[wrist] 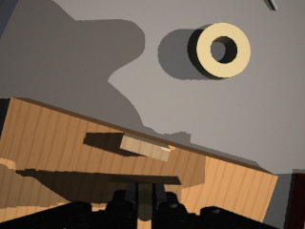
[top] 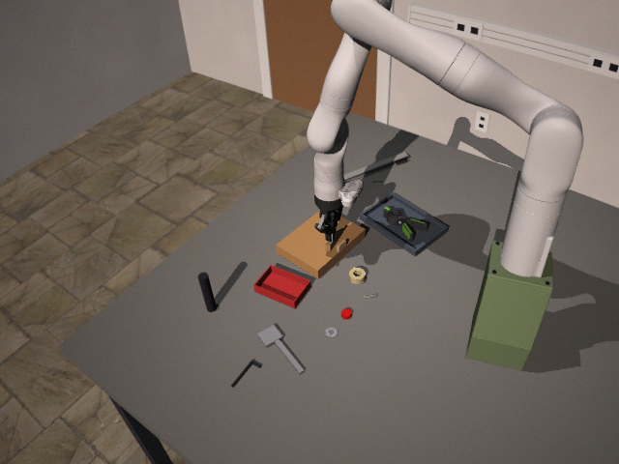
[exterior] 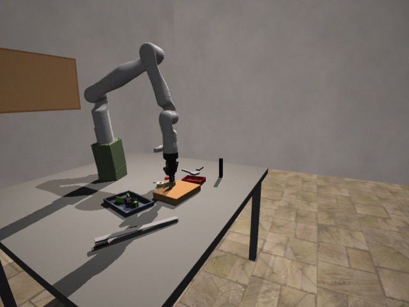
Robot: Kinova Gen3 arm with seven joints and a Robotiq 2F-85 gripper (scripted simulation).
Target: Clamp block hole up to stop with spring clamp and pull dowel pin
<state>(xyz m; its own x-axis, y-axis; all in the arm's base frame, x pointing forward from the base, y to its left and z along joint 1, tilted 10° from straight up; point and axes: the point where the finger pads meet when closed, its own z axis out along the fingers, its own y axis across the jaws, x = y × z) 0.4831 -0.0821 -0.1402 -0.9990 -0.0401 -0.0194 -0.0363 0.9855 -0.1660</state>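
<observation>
My gripper (top: 329,240) (exterior: 171,180) (wrist: 144,198) points down over the bench board (top: 300,245) (exterior: 186,188) (wrist: 233,183). Its fingers are nearly together, on both sides of a dark, round-ended upright piece that looks like the dowel pin (wrist: 144,209). The small wooden block (top: 328,248) appears directly under the fingertips, mostly hidden and in shadow. A short pale wooden piece, which looks like the stop (top: 341,246) (wrist: 145,147), stands near the board's edge. I cannot tell whether anything loose lies between them. The green and black spring clamp (top: 398,218) (exterior: 131,201) lies in the dark tray (top: 416,250) (exterior: 126,215), away from the block.
A tape roll (top: 357,274) (exterior: 160,184) (wrist: 238,50) lies beside the board. A red tray (top: 298,298) (exterior: 195,182) is near its front corner. A black cylinder (top: 207,293) (exterior: 220,167) stands upright. A mallet (top: 288,354), hex key (top: 243,373), washer (top: 331,329) and red cap (top: 346,313) lie further forward. A long grey bar lies behind.
</observation>
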